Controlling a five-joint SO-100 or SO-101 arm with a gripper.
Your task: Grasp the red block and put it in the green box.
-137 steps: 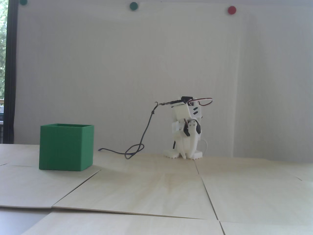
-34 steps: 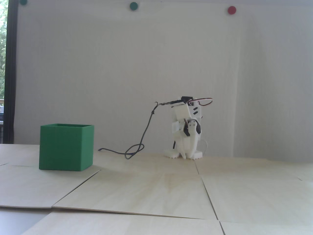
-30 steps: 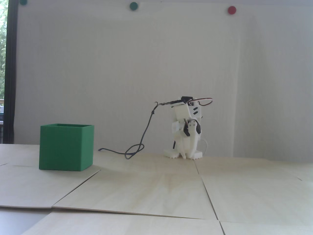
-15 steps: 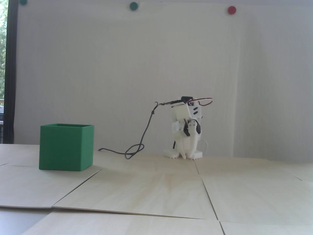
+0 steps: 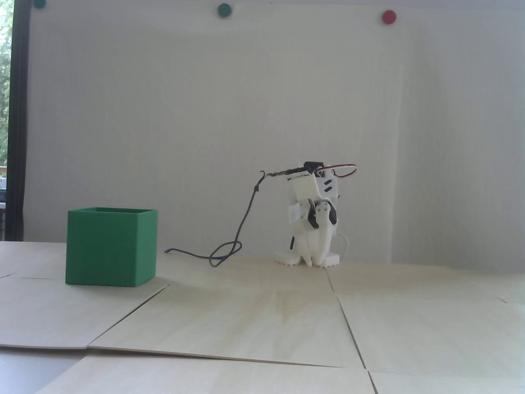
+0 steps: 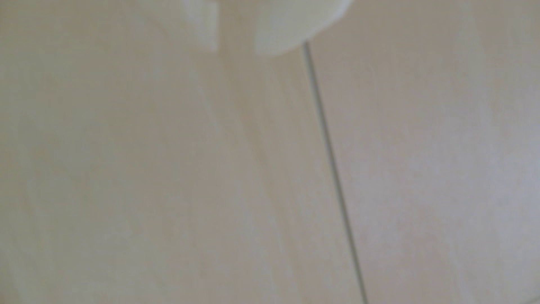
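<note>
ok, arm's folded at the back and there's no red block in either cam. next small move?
Probably lift the wrist so its camera sees more table. The arm sits folded by the wall, gripper tips down at the boards. The wrist view shows only blurred wood and a seam. No red block shows anywhere; it may lie inside the green box, whose inside is hidden.

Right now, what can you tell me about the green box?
The green box is a matte, cube-shaped box that looks like plastic, with thin walls and an open top. It stands upright on the pale wooden table, at the left of the fixed view, well apart from the folded white arm. Nothing touches it but the table. Its inside is hidden from here.
</note>
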